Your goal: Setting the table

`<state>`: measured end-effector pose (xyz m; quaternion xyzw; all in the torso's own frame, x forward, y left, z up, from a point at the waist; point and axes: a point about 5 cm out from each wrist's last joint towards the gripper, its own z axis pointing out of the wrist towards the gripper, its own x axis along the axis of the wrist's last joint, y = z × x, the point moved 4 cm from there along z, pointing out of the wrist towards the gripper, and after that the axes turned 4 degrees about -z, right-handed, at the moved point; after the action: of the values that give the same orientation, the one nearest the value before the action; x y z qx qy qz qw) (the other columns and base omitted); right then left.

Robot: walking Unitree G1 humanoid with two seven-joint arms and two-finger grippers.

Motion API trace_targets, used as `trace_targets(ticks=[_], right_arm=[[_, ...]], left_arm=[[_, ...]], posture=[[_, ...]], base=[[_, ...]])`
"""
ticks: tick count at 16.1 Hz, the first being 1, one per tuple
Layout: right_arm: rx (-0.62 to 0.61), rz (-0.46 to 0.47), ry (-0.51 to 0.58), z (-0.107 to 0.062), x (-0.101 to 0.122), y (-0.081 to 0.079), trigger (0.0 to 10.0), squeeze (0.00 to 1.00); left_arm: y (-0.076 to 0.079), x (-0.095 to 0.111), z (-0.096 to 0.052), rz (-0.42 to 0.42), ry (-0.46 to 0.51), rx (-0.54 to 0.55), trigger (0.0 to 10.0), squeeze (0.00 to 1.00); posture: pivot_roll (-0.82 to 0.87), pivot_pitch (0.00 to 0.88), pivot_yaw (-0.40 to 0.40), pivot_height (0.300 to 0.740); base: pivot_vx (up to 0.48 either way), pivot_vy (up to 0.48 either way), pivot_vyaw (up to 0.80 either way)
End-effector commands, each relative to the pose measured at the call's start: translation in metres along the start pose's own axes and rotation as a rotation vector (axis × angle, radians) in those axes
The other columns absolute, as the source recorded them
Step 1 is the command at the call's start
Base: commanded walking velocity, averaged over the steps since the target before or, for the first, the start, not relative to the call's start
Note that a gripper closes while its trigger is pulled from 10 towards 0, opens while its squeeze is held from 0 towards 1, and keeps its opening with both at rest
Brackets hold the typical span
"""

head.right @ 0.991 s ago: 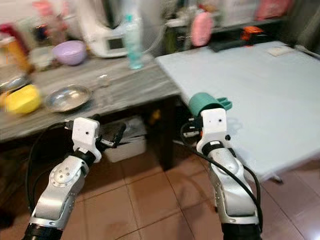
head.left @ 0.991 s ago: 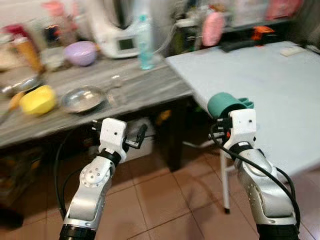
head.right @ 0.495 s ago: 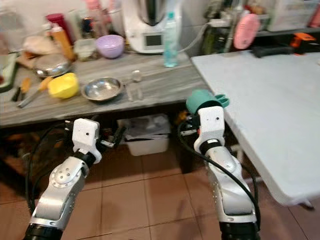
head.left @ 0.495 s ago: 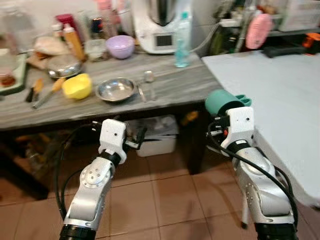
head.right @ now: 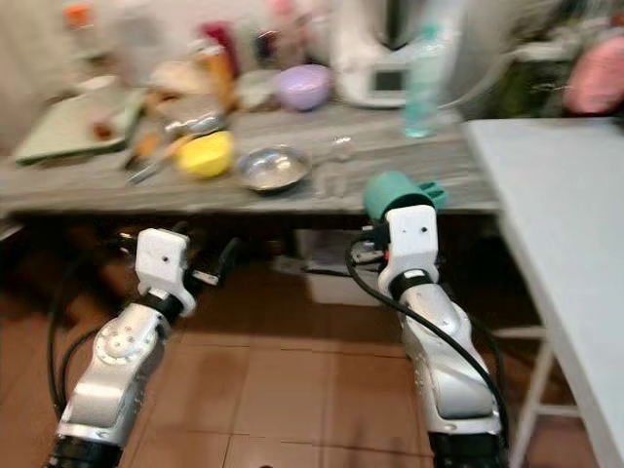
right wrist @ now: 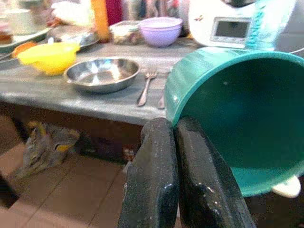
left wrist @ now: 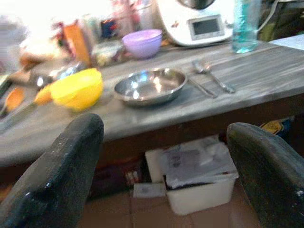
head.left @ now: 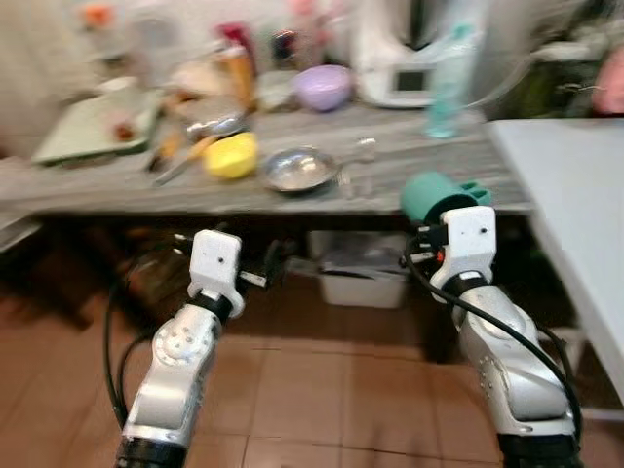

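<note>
My right gripper (right wrist: 175, 156) is shut on the rim of a teal cup (right wrist: 237, 118), which it holds tilted at chest height (head.left: 436, 198) in front of the grey counter (head.left: 409, 180). My left gripper (left wrist: 164, 161) is open with nothing between its fingers (left wrist: 61, 171), and it is held in front of the counter, a little above its top. On the counter lie a steel bowl (head.left: 297, 168), a yellow bowl (head.left: 232, 154), a purple bowl (head.left: 324, 86), and a fork and spoon (left wrist: 209, 80).
A pale table (head.left: 575, 185) stands at the right, next to the counter. A white appliance (head.left: 400, 58), a clear bottle (head.left: 444, 83), jars and a green tray (head.left: 93, 122) crowd the counter's back. A white bin (head.left: 366, 278) sits underneath on the tiled floor.
The camera has turned left: the counter now spans the view and the pale table has slid to the right edge. Both arms keep their pose, and the cup stays in the right gripper.
</note>
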<state>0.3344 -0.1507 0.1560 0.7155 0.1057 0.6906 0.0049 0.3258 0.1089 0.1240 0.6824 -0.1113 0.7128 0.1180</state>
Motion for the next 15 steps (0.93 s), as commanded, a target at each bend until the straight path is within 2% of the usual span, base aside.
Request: trace_targets(ticks=[1, 6, 11, 15], right_arm=[[-0.006, -0.007, 0.038, 0.001, 0.01, 0.001, 10.0, 0.0], [-0.045, -0.051, 0.079, -0.003, 0.017, 0.006, 10.0, 0.0], [-0.088, -0.047, 0.115, -0.004, 0.026, 0.014, 10.0, 0.0], [-0.079, -0.063, 0.159, -0.002, 0.037, 0.01, 10.0, 0.0]], left_arm=[[0.0, 0.004, 0.001, 0.009, 0.011, -0.016, 10.0, 0.0], [0.002, 0.011, 0.0, -0.027, 0.038, -0.05, 10.0, 0.0], [0.002, 0.018, 0.0, -0.043, 0.067, -0.072, 10.0, 0.0], [0.002, 0.023, 0.005, -0.045, 0.084, -0.087, 10.0, 0.0]], posture=[[-0.06, 0.0, 0.047, 0.74], [-0.07, 0.0, 0.046, 0.74], [-0.08, 0.0, 0.043, 0.74], [-0.08, 0.0, 0.053, 0.74]], base=[[0.0, 0.0, 0.0], [0.0, 0.0, 0.0], [0.0, 0.0, 0.0], [0.323, 0.0, 0.0]])
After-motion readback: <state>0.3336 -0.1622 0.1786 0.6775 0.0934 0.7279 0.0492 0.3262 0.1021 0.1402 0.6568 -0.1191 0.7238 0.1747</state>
